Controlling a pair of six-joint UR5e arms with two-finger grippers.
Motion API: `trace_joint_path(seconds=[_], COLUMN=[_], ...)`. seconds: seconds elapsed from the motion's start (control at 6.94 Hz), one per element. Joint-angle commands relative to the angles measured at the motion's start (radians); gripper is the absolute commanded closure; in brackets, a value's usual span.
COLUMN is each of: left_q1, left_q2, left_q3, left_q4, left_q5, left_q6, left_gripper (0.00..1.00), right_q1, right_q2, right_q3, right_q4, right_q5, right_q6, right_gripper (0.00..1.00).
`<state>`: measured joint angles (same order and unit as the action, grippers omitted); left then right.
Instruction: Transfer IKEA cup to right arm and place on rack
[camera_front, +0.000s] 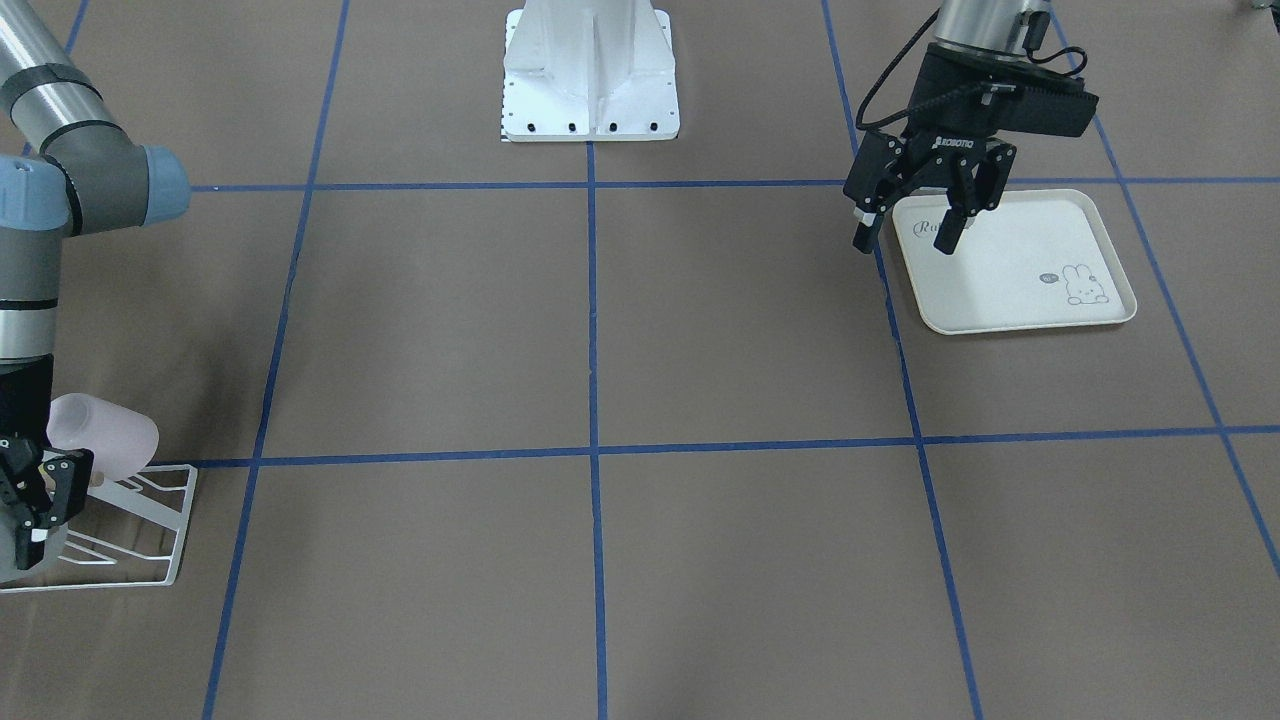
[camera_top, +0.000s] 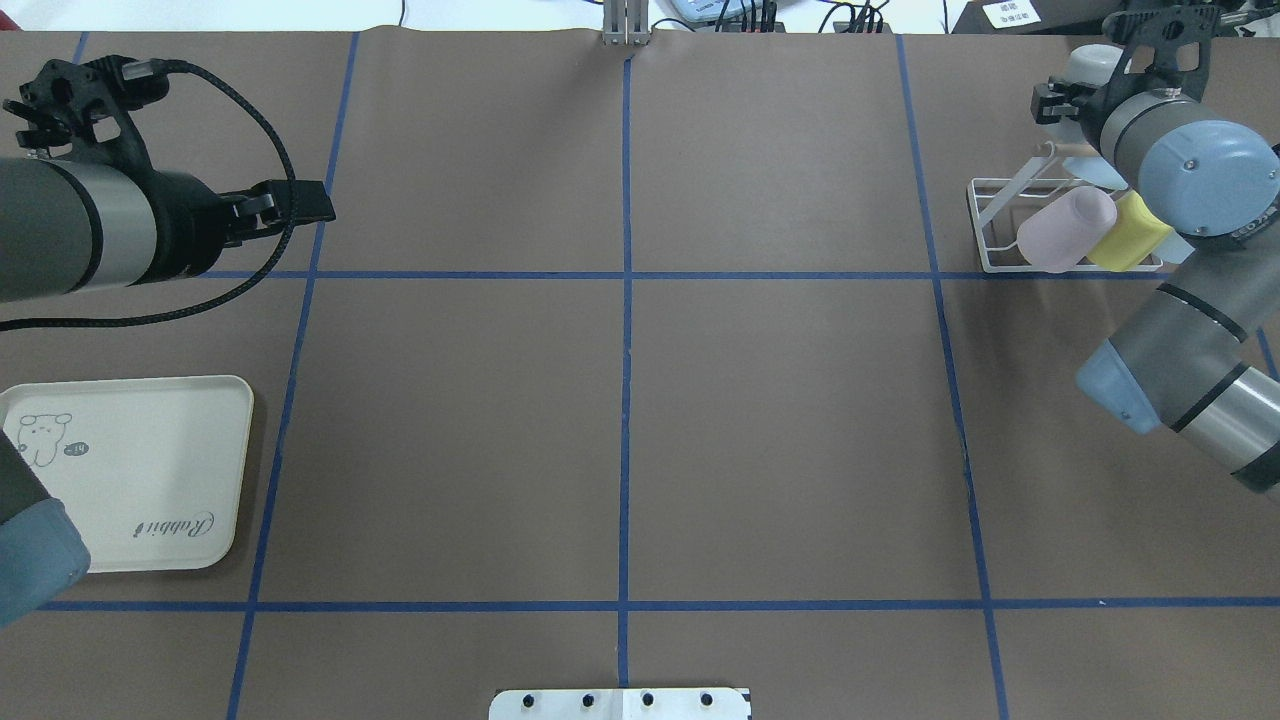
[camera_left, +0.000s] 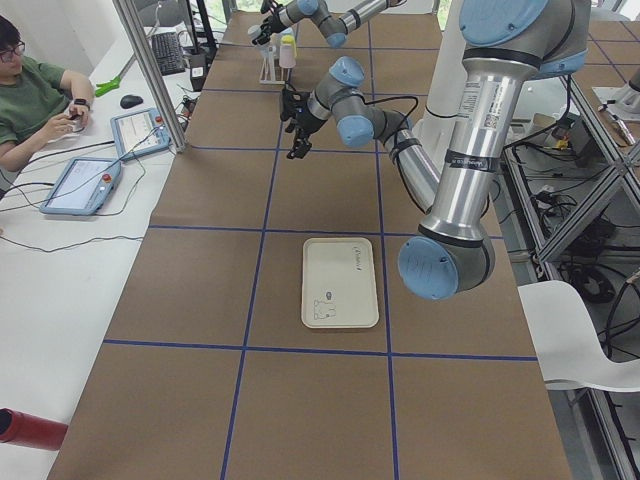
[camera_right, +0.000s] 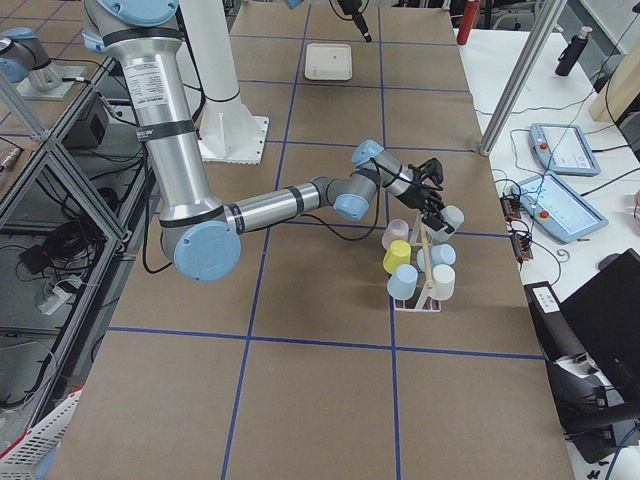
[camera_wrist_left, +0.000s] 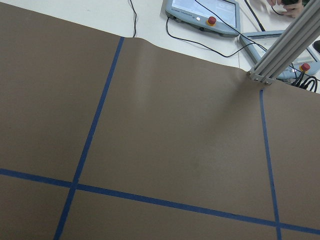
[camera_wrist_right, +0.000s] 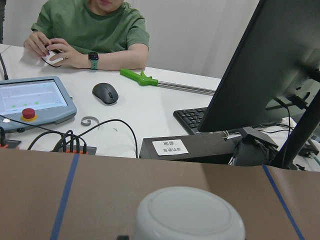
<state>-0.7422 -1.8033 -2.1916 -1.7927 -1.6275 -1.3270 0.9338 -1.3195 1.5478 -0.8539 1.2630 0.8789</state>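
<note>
Pale grey-white, the IKEA cup (camera_wrist_right: 187, 215) fills the bottom of the right wrist view with its round base turned up. So it stands mouth-down, directly in front of the right claw (camera_top: 1062, 90) and a little below it.

From overhead it is at the far end of the rack (camera_top: 985, 230), on the operators' side, beyond the pink cup (camera_top: 1065, 230) and the yellow cup (camera_top: 1130, 235). The fingers of this claw are closed on the cup.

I judge that the placing is nearly complete, and that the coming move depends on the cup's upright axis meeting a prong.

The left claw (camera_front: 905, 240) is wide open and empty above the bare table beside the tray, at the other end of the worktop (camera_front: 600, 330), well apart from the rack.
</note>
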Motion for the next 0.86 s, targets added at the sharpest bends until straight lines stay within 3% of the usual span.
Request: trace_joint_path(seconds=[0.0, 0.72], left_q1=[0.001, 0.003], left_q2=[-0.001, -0.001], left_q3=[0.001, 0.001], left_q4=[-0.002, -0.005], left_q5=[0.0, 0.0], left_q6=[-0.001, -0.005], left_gripper=[0.0, 0.0], right_q1=[-0.01, 0.016], right_q2=[0.008, 0.019], right_q3=[-0.009, -0.014], right_q4=[-0.001, -0.004], right_q5=[-0.002, -0.001], right_q6=[-0.005, -0.041], right_gripper=[1.0, 1.0])
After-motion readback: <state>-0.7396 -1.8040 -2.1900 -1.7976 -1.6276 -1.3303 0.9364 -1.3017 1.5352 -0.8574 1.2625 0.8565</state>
